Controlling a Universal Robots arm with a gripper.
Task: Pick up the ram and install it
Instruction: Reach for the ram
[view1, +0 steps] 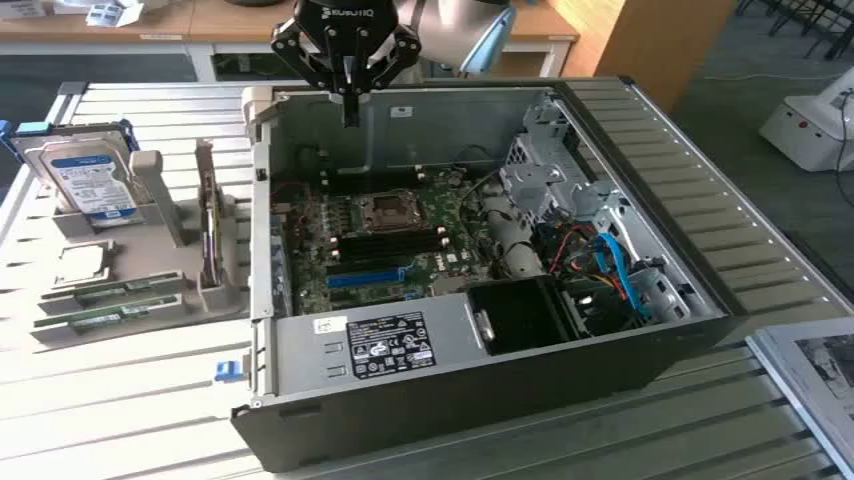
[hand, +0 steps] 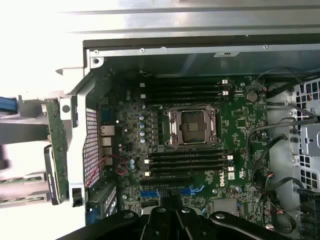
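Half of the gripper (view1: 350, 112) body was cut off by the top of the exterior view. Its fingers met in one dark point, closed on nothing, and hung over the rear wall of the open PC case (view1: 400, 410). In the wrist view the gripper showed as a dark mass at the frame border, with the fingertips hard to separate.

Two ram sticks (view1: 118, 291) were small and blurry: thin, long green strips, chips not readable. They lay flat in low steps of the grey holder (view1: 154, 185), near the bench (view1: 134, 420) edge on the exterior view's left, outside the case and well apart from the gripper. The wrist view washed that side out to white.

A hard drive (view1: 83, 180) stood upright at the holder's back end. On the motherboard (hand: 235, 120), black slots (hand: 187, 162) ran on both sides of the CPU socket (hand: 192, 127). Cables (view1: 607, 265) hid the case corner toward the exterior view's right.
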